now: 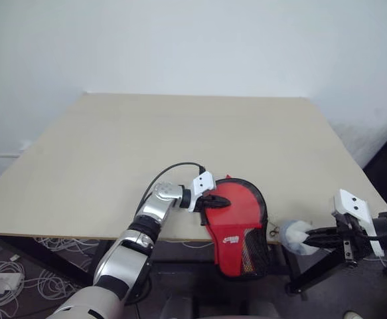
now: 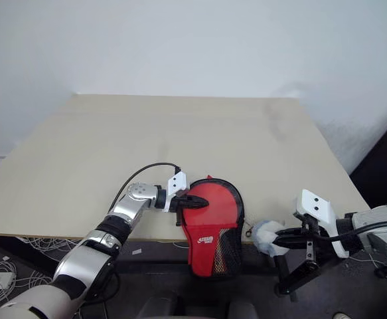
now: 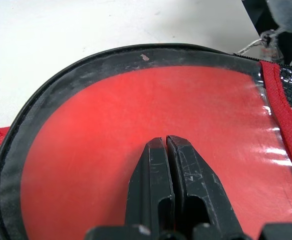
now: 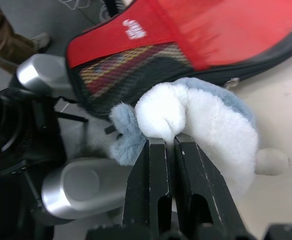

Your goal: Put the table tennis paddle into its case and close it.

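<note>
Right now the paddle-shaped soft red case with black trim lies at the near edge of the pale wooden surface, its round end resting on the wood and its narrow handle end hanging out past the edge. A clear panel over the round part shows red beneath it, which looks like the red rubber blade of the table tennis paddle lying inside; its handle cannot be made out. Lower down, the case carries a small white logo and a black mesh pocket. The zip edge seen from the left wrist looks drawn along the rim, though whether it is fully closed cannot be told.

The left gripper reaches in from the robot's left, and its two black jaws are pressed together, tips resting on the clear panel over the round end, pinching nothing.

The right gripper hangs off to the robot's right, at the near edge of the surface and apart from the case's body. Its jaws are closed tight on a small fluffy charm of white and grey-blue plush, with a small whitish ball beside it. The charm sits just beside the case's rim, near a thin metal zip pull.
</note>
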